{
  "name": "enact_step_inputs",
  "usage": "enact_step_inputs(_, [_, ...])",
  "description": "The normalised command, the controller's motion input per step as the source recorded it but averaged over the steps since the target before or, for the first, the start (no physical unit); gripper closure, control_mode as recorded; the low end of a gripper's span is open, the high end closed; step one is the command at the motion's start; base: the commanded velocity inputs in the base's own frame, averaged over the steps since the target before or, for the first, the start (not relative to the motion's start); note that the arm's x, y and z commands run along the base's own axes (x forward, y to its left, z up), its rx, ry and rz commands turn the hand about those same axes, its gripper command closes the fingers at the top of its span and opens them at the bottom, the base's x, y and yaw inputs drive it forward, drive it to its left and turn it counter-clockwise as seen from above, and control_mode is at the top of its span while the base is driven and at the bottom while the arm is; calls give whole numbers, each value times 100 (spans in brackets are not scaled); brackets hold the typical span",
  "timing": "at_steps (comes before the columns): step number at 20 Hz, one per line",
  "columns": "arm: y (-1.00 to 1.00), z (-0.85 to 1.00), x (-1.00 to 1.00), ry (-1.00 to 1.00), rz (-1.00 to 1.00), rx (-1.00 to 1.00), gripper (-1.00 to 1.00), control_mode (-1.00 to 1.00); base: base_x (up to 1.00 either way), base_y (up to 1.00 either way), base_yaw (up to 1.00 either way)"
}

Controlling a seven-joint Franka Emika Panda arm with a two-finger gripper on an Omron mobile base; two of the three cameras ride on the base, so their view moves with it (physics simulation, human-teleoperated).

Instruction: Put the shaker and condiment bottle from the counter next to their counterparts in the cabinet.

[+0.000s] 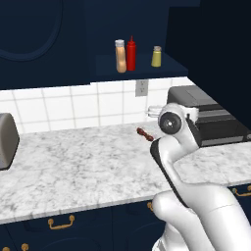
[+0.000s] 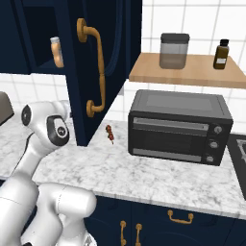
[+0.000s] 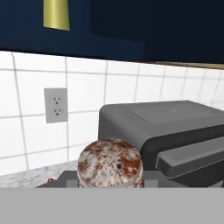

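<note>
**A:** From the left base view, how far along are we?

**B:** About halfway, I'd say. The tan bottle [image 1: 120, 56] stands on the cabinet [image 1: 137, 66] shelf, just beside the red bottle [image 1: 131, 54]. A yellow shaker [image 1: 156, 56] stands on the same shelf, a little apart to the right, with nothing next to it.

**A:** And the counter [image 1: 78, 166]?

**B:** There's no bottle or shaker left standing on it. A small red-brown scrap [image 1: 144, 133] lies near the wall, and the arm's hand is low in front of the toaster oven [image 1: 206, 117].

**A:** The right base view?

**B:** The cabinet door [image 2: 96, 62] hangs open. The tan bottle [image 2: 56, 52] shows in the nook behind it. The door hides the end of the arm, so I can't read the hand there.

**A:** The hand view, then.

**B:** The gripper [image 3: 109, 179] is closed in on a round speckled cap. I take that for the second shaker [image 3: 109, 159], pinched between the fingers [image 3: 65, 179]. It is down near counter level, facing the toaster oven [image 3: 166, 135] and a wall outlet [image 3: 56, 105].

**A:** So what's left?

**B:** By my judgement, that shaker has to go up to the shelf, be set beside the yellow one and be let go.
</note>
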Motion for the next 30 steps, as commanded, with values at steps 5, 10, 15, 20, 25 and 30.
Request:
enact_step_inputs(5, [4, 63, -2, 5, 3, 1, 100, -100, 0, 0, 0])
enact_step_inputs(10, [6, 59, -5, -2, 5, 0, 100, -100, 0, 0, 0])
enact_step_inputs(15, [24, 25, -24, -9, 11, 0, 100, -100, 0, 0, 0])
enact_step_inputs(20, [47, 2, -17, -4, 15, -2, 100, -100, 0, 0, 0])
enact_step_inputs(25, [1, 37, 0, -6, 9, 0, 100, -100, 0, 0, 0])
enact_step_inputs(30, [0, 37, 5, -3, 5, 0, 100, -100, 0, 0, 0])
